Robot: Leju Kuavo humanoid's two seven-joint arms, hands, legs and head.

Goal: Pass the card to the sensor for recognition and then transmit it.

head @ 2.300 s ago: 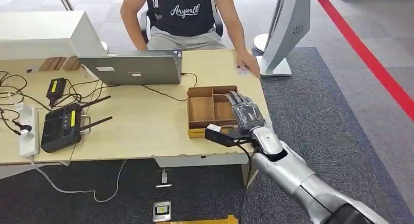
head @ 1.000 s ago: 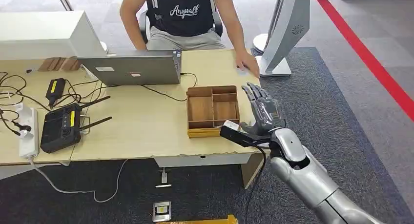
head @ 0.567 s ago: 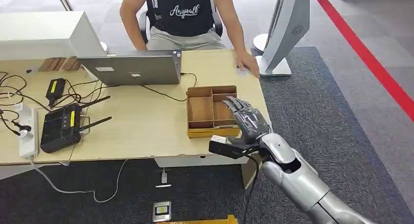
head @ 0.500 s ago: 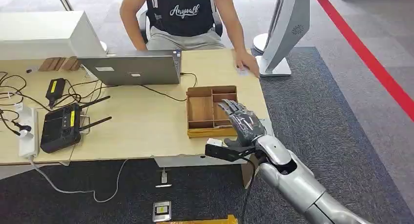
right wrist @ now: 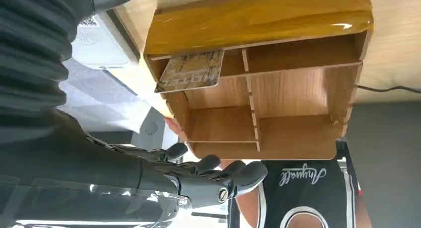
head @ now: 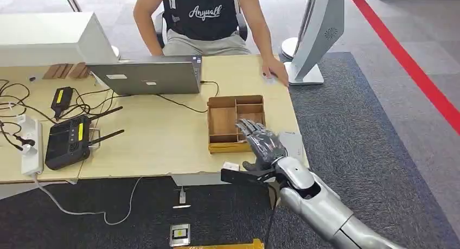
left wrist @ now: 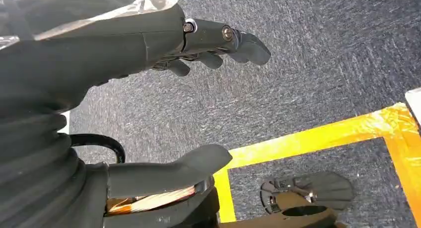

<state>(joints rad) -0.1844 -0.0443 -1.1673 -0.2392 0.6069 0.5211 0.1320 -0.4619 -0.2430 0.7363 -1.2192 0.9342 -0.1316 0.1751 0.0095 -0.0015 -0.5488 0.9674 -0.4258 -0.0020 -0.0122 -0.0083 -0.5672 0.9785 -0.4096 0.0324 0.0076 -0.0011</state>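
A patterned card (right wrist: 191, 70) leans in a corner compartment of the wooden divided tray (right wrist: 258, 19). In the head view the tray (head: 210, 121) sits near the table's right front, and my right hand (head: 261, 142) hovers over its front right corner, hiding that compartment. The right hand's fingers (right wrist: 208, 176) are stretched out and apart, holding nothing and not touching the card. A flat grey sensor pad (head: 293, 142) lies on the table just right of the tray, seen too beside the tray as the grey pad (right wrist: 94, 44). My left hand (left wrist: 74, 64) hangs over dark carpet, fingers apart and empty.
A person sits behind the table, one hand (head: 276, 72) resting by the base of a white screen stand (head: 317, 32). A laptop (head: 146, 75), a black router (head: 68, 140), cables and a power strip (head: 30, 146) fill the left half. Yellow floor tape (left wrist: 317, 138) runs below the left hand.
My right hand swung out to the right of the tray, then came back left and nearer, and now hovers over the tray's front right corner. The grey pad is uncovered.
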